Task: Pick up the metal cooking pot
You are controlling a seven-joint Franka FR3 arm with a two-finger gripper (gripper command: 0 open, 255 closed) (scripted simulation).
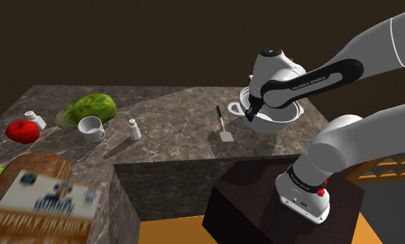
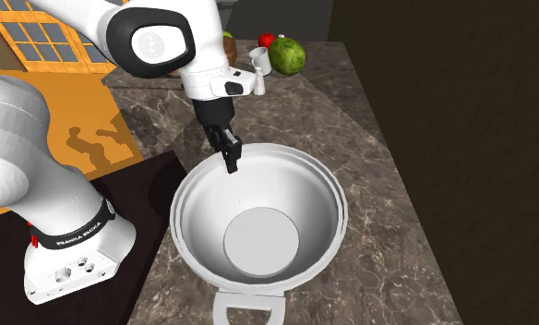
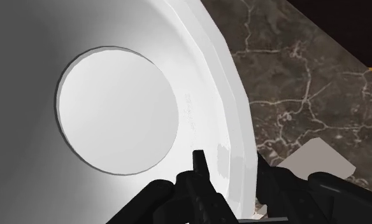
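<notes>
Dark veined marble makes up the bench (image 1: 173, 138), with a plain dark wall behind it. In the shoulder view the white cooking pot (image 1: 281, 119) sits at the bench's far right end. The arm's hand hides part of it, but its rim, some of the inside, the bowl and a side handle show. The second exterior view looks straight into the pot (image 2: 305, 198), whose near handle is cut off by the bottom edge.

The gripper (image 2: 232, 164) is at the pot's upper-left rim there. In the wrist view the gripper (image 3: 232, 164) is parted astride that rim, one finger inside the pot (image 3: 114, 108) and one outside, neither plainly pressing the wall. A pale flat piece (image 3: 318, 159) on the bench beyond the outer finger is hard to identify.

A black-handled spatula (image 1: 223, 125) lies left of the pot. A blurred printed box (image 1: 52, 204) is cropped at the lower left.
</notes>
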